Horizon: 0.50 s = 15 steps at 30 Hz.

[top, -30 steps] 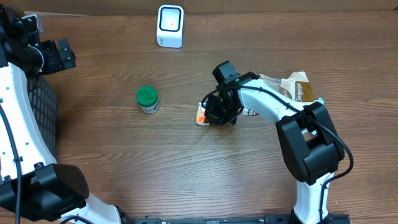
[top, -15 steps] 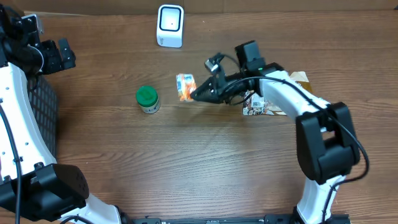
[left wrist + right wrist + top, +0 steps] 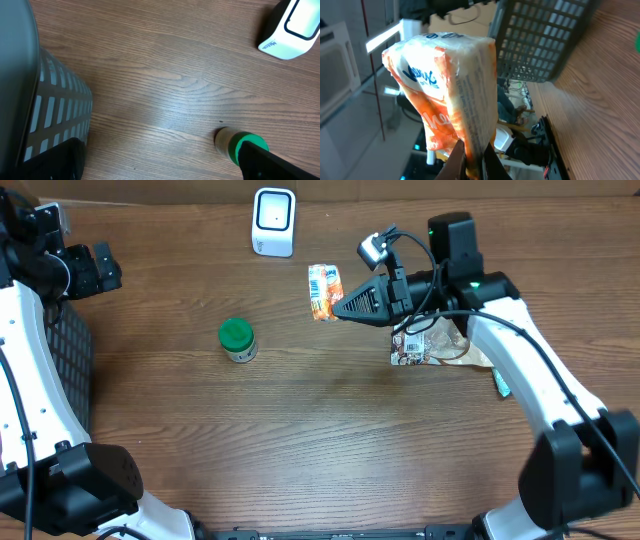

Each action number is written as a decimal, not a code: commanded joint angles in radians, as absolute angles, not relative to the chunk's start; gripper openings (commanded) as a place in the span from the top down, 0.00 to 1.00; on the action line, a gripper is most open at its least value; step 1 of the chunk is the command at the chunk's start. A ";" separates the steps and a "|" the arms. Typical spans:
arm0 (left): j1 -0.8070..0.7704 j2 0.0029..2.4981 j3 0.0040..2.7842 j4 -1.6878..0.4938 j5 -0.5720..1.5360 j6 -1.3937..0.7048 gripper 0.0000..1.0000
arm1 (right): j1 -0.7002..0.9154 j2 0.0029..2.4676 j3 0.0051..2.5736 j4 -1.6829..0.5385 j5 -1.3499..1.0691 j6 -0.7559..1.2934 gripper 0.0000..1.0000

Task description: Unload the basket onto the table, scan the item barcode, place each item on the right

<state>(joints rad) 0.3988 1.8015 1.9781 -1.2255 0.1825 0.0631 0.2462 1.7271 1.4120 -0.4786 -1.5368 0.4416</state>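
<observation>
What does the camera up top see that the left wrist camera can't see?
Only the overhead camera shows the orange packet, pinched in the right gripper and held up near the scanner, plus the snack bags lying under that arm. Only the left wrist camera gives a close look at the basket and its slotted dark wall. Both show the white scanner, the green-lidded jar and the wooden table.

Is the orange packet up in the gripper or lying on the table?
Held up: the right gripper is shut on the orange packet, and the right wrist view shows it pinched clear of the table.
</observation>
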 commanded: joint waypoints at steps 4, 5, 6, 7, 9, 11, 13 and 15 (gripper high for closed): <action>0.392 1.807 1.983 -1.223 0.183 0.090 0.00 | 0.253 1.660 1.433 -0.492 -1.481 0.445 0.96; 0.392 1.807 1.983 -1.223 0.183 0.090 0.00 | 0.261 1.660 1.431 -0.517 -1.411 0.445 0.96; 0.392 1.807 1.983 -1.223 0.183 0.090 0.01 | 0.271 1.660 1.430 -0.555 -1.322 0.445 0.96; 0.392 1.807 1.983 -1.222 0.183 0.090 0.00 | 0.286 1.661 1.430 -0.598 -1.204 0.444 0.96; 0.392 1.807 1.983 -1.223 0.183 0.090 0.00 | 0.321 1.661 1.430 -0.679 -0.959 0.442 0.96; 0.392 1.807 1.983 -1.223 0.183 0.090 0.00 | 0.369 1.661 1.431 -0.750 -0.696 0.447 0.96; 0.392 1.807 1.983 -1.223 0.183 0.090 0.00 | 0.412 1.661 1.436 -0.796 -0.511 0.472 0.96; 0.392 1.807 1.983 -1.223 0.183 0.091 0.00 | 0.431 1.663 1.465 -0.839 -0.416 0.476 0.96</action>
<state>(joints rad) 0.3992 1.8015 1.9781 -1.2255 0.1825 0.0631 0.3954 1.6745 1.4193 -0.7982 -0.8062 0.4568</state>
